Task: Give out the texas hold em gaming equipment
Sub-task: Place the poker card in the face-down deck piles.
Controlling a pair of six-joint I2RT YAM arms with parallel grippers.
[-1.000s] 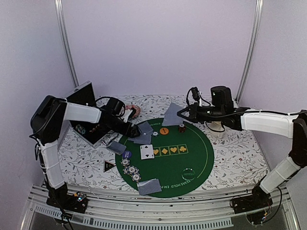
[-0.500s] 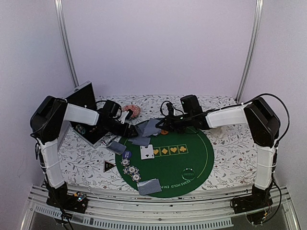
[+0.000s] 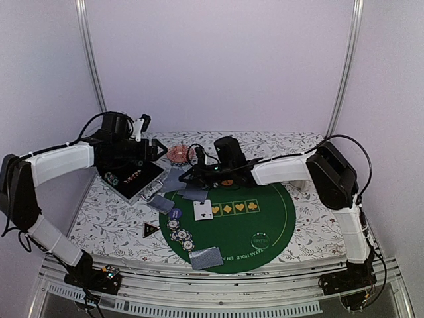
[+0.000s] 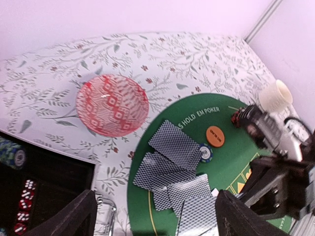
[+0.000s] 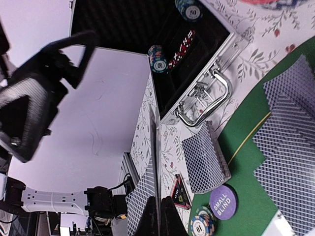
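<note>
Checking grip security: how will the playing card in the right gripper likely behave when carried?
The playing card, pinched at one edge by the shut right gripper, looks thin, so it probably flexes. It likely weighs almost nothing. Its flat patterned back might let it swivel or slip in that pinch.

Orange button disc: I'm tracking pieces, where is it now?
Left wrist view: the orange button disc lies on the green mat, right of the overlapping face-down cards, next to a blue-and-white chip.

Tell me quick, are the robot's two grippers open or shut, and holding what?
Left gripper: jaws open, empty.
Right gripper: jaws shut on a card.
</note>
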